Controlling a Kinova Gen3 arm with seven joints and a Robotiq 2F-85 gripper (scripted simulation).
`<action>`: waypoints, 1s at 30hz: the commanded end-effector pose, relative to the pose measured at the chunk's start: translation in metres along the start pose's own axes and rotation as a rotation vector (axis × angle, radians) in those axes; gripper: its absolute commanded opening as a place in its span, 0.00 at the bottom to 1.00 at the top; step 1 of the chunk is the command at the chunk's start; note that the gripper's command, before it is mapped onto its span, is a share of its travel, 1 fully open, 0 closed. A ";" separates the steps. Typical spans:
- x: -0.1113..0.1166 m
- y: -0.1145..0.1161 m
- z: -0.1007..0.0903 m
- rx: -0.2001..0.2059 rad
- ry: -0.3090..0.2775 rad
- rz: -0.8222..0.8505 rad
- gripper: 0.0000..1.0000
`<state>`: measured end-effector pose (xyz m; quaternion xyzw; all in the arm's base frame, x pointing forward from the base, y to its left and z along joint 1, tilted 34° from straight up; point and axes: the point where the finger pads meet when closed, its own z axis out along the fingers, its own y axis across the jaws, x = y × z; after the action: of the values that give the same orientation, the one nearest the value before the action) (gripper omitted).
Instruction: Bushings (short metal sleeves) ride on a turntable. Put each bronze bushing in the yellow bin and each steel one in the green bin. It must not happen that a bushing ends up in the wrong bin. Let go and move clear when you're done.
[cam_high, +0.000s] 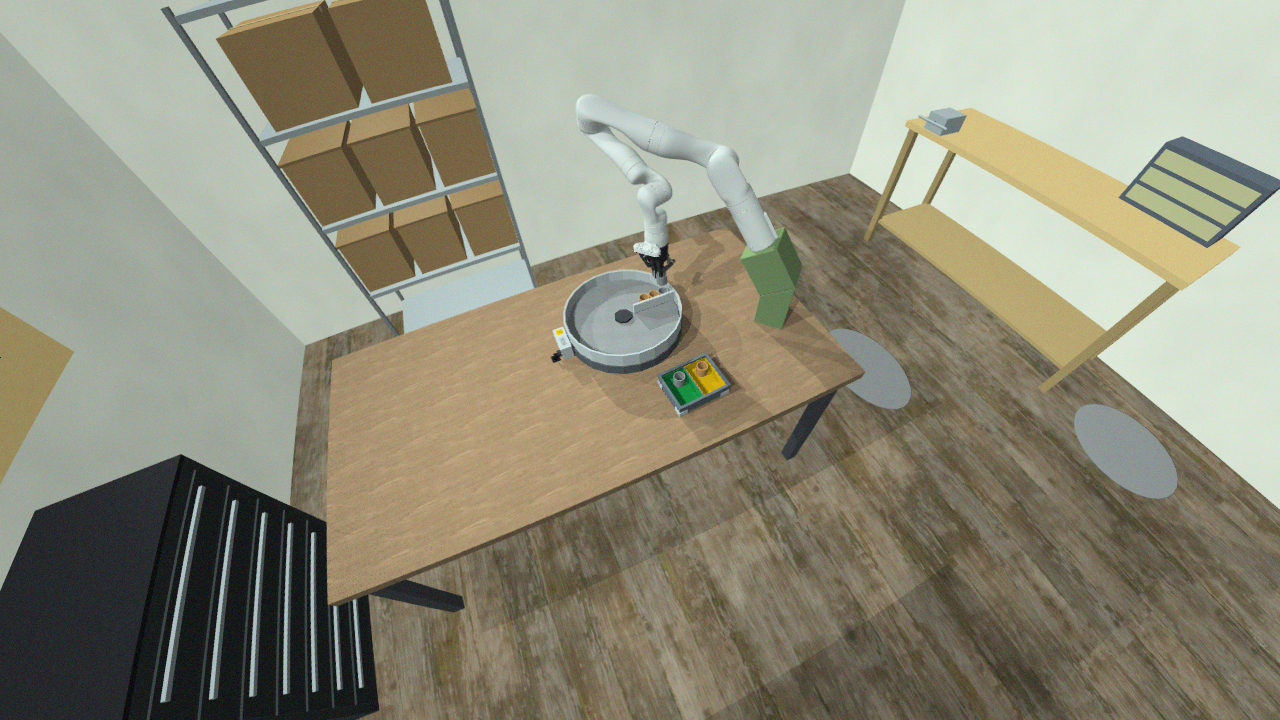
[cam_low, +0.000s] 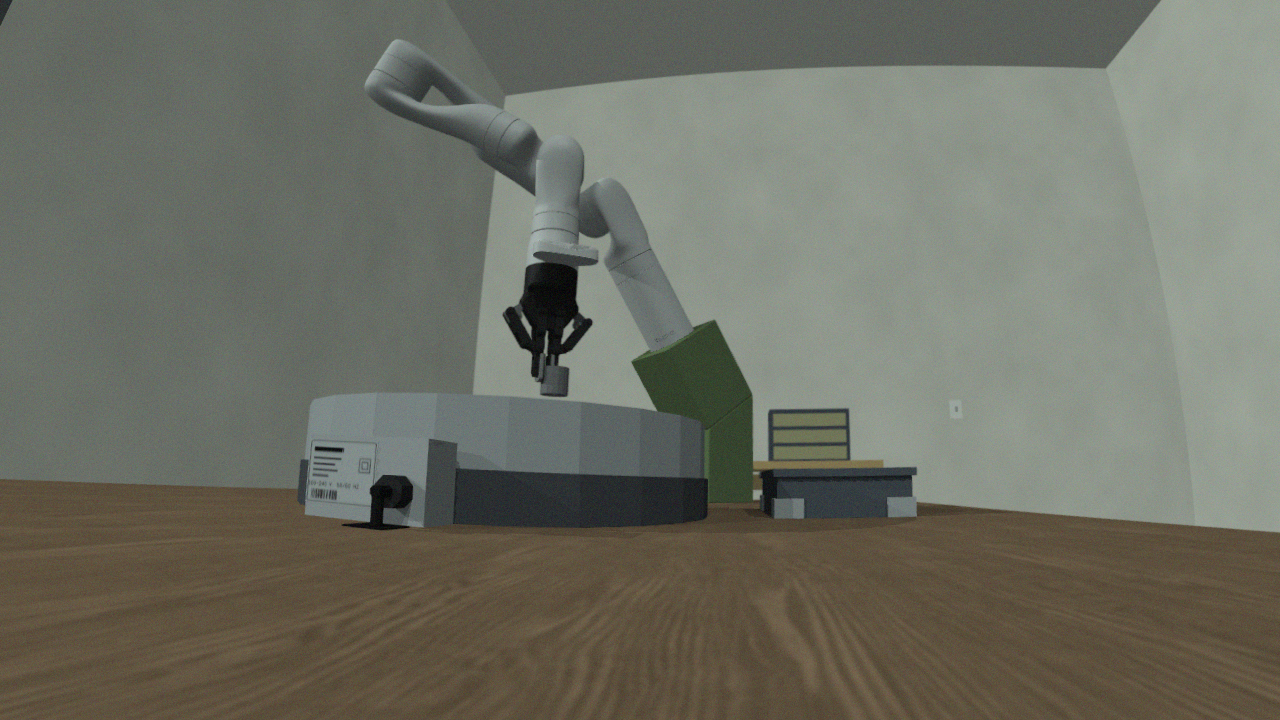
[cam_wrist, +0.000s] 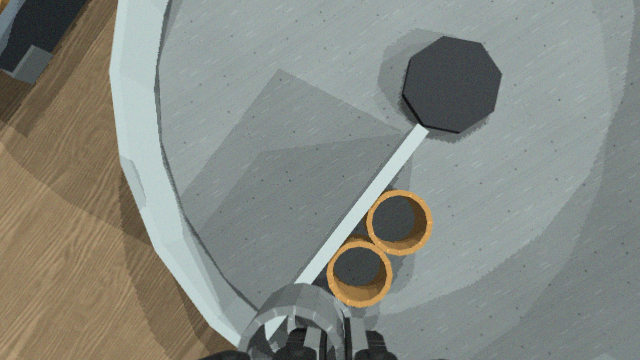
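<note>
My gripper (cam_high: 660, 271) (cam_low: 547, 358) (cam_wrist: 335, 341) is shut on the wall of a grey steel bushing (cam_low: 554, 381) (cam_wrist: 300, 296), holding it upright above the turntable (cam_high: 622, 353) (cam_low: 537, 434) (cam_wrist: 137, 110) near its rim. One bronze bushing (cam_high: 643, 297) (cam_wrist: 358, 303) and another bronze bushing (cam_wrist: 427, 223) stand touching beside the straight divider (cam_high: 656, 302) (cam_wrist: 362, 205). The held bushing hides the divider's outer end in the wrist view. The green bin (cam_high: 688, 388) holds a steel bushing (cam_high: 679, 378). The yellow bin (cam_high: 715, 380) holds a bronze bushing (cam_high: 701, 366).
The dark hub (cam_high: 622, 316) (cam_wrist: 452, 85) stands at the turntable's centre. A control box (cam_high: 562, 340) (cam_low: 344, 479) is fixed to its side. The two bins share a dark tray (cam_low: 841, 497) on the wooden table (cam_high: 465, 429), near the green arm pedestal (cam_high: 775, 277) (cam_low: 729, 447).
</note>
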<state>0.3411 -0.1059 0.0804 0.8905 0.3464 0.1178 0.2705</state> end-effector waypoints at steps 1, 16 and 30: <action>0.019 -0.019 0.001 0.017 0.021 -0.034 0.00; 0.086 -0.079 -0.001 0.015 0.023 0.108 0.00; 0.137 -0.125 -0.002 0.014 0.024 0.213 0.00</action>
<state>0.3724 0.0457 0.0241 0.9224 0.2489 0.1552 0.2511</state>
